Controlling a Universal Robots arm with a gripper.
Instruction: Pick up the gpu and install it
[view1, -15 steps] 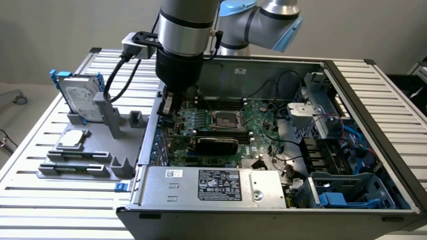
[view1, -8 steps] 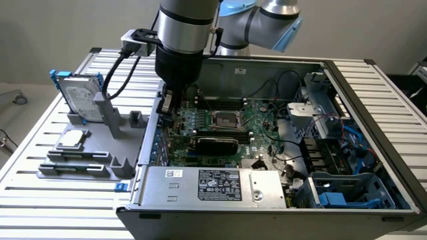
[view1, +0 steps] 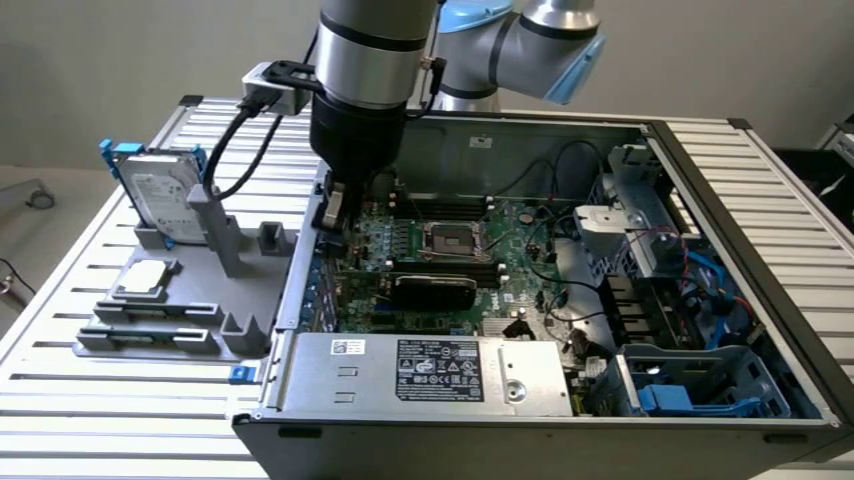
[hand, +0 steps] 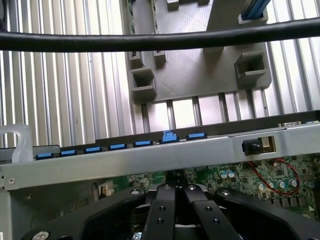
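One thin, black-faced gpu card (view1: 434, 288) stands on edge on the green motherboard (view1: 514, 228) in the exterior view. Its long axis runs left to right, and the black gripper (view1: 332, 222) hangs apart, off its left end. In the wrist view we see the fingers (hand: 161, 210) pressed together, empty, beside the grey metal case wall (hand: 150, 160).

A robotics test lab or computer-assembly workshop: an opened grey desktop computer case (view1: 694, 180), its green motherboard (view1: 441, 250) exposed, sits on a ribbed aluminium desk (view1: 80, 390) beneath a silver-and-blue industrial robot arm (view1: 521, 40). Beside it, a grey moulded parts fixture (view1: 187, 300) holds a silver hard drive in a blue frame (view1: 158, 195) against plain pale walls.
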